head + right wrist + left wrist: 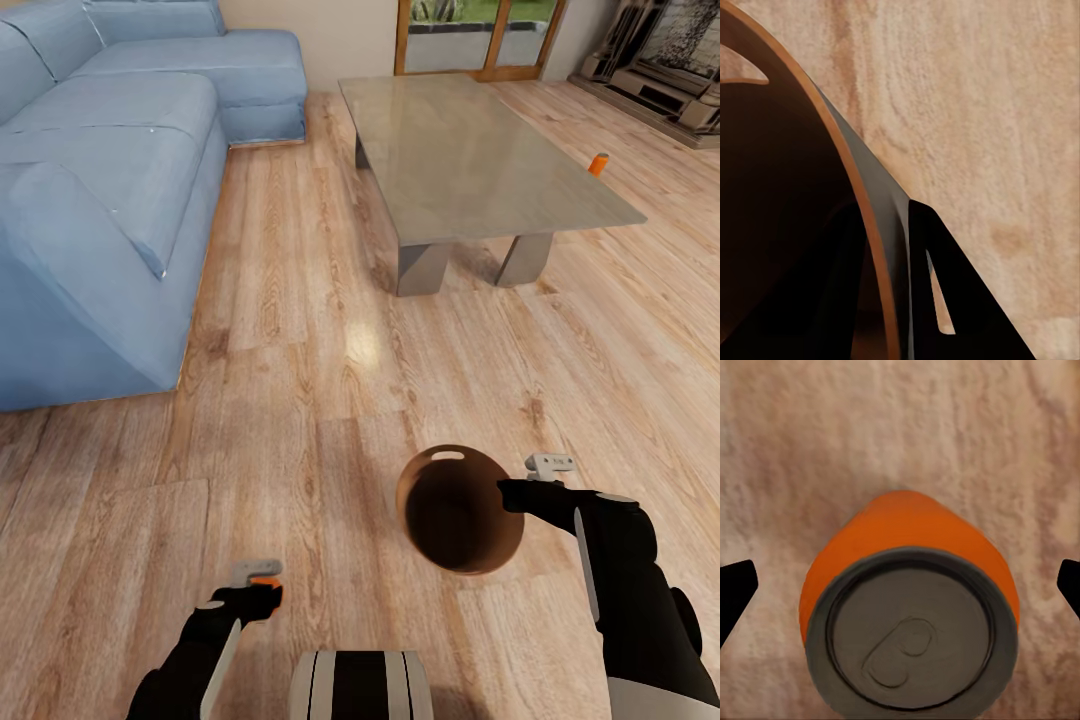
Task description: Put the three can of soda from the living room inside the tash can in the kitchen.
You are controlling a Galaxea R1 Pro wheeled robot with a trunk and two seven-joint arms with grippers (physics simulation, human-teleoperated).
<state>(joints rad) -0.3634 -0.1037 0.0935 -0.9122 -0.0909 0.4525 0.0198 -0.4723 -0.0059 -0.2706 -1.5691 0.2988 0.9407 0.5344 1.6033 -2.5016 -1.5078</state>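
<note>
A: Left gripper open around one small bright-orange soda can with grey metal ends, fingers either side of the can body; not yet clamped on it, actual finger contact not visible in the left wrist view.

B: And gripping the round brown coppery-rimmed trash can by its rim with the right gripper — jaws pinched across the wall, one finger outside, one inside, per the right wrist view. Bin lifted off the floor and tilted, dark mouth facing up towards the head camera, slot handle at the far rim.

A: Judging the step: mid-collection, bin carried to the cans rather than the reverse. Next move likely calls for closing on the left can, then bringing it over the bin's open mouth and releasing. Needs the mouth turned up enough to keep the can from rolling out.

B: Spotting another orange can well apart, on the floor just beyond the far right edge of the low grey glass-topped coffee table. Third can not seen.

A: Outward: light wood plank floor, blue sectional sofa at left, wood-framed glass doors behind, stone fireplace in the far right corner. Living room, then; kitchen yet to reach.
</note>
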